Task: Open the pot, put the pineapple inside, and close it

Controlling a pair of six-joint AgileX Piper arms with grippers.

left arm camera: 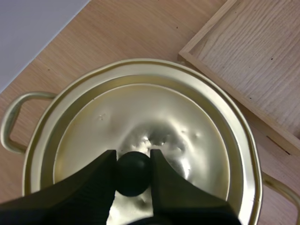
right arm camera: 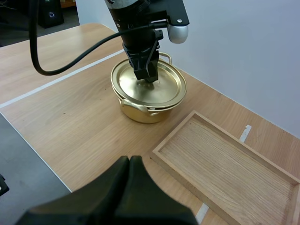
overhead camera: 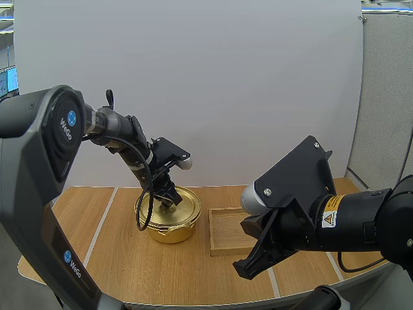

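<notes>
A gold pot (overhead camera: 169, 223) (right arm camera: 140, 111) stands on the table with its gold lid (overhead camera: 184, 205) (left arm camera: 154, 122) (right arm camera: 164, 91) on. My left gripper (overhead camera: 169, 197) (left arm camera: 133, 174) (right arm camera: 146, 76) is down on the lid, its fingers pinched on the black knob (left arm camera: 133, 173) at the lid's middle. The lid sits flat on the pot's rim. My right gripper (overhead camera: 248, 268) (right arm camera: 130, 161) hangs above the table's near edge, beside the wooden tray, fingers together as one dark wedge with nothing in them.
A shallow wooden tray (overhead camera: 227, 240) (right arm camera: 225, 164) (left arm camera: 253, 70) lies just right of the pot with nothing in it. The pot's two loop handles (left arm camera: 11, 119) stick out sideways. White tape lines (overhead camera: 103, 223) cross the wooden tabletop.
</notes>
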